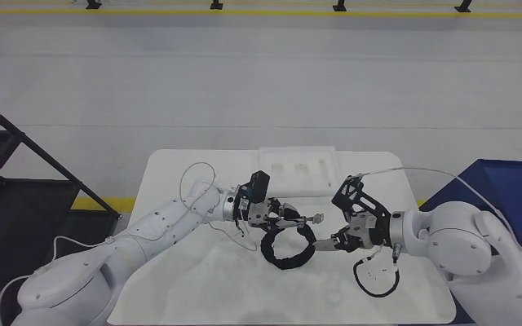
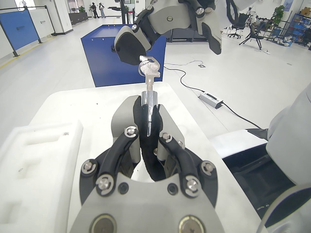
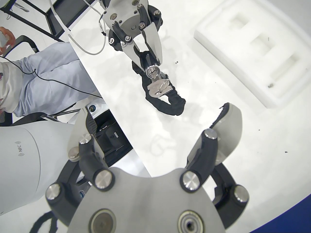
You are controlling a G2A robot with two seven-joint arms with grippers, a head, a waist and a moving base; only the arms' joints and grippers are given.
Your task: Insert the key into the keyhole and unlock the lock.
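Note:
My left gripper (image 2: 148, 120) is shut on the lock's chrome cylinder (image 2: 150, 98) and holds it above the table. The lock's black cable loop (image 1: 287, 248) hangs below it. The silver key (image 2: 149, 70) sticks out of the keyhole, with a second key on its ring. My right gripper (image 2: 170, 47) faces the key head, open, with one finger pad (image 2: 128, 49) close beside it. In the right wrist view, the key (image 3: 159, 87) and the left gripper (image 3: 151, 66) lie a short way beyond my open right gripper (image 3: 158, 122). The top view shows both grippers meeting at mid-table.
A white foam tray (image 1: 298, 169) with rectangular recesses lies at the table's far edge. A black cable loop (image 1: 377, 277) hangs by the right wrist. A blue bin (image 1: 481, 183) stands to the right of the white table (image 1: 204, 277).

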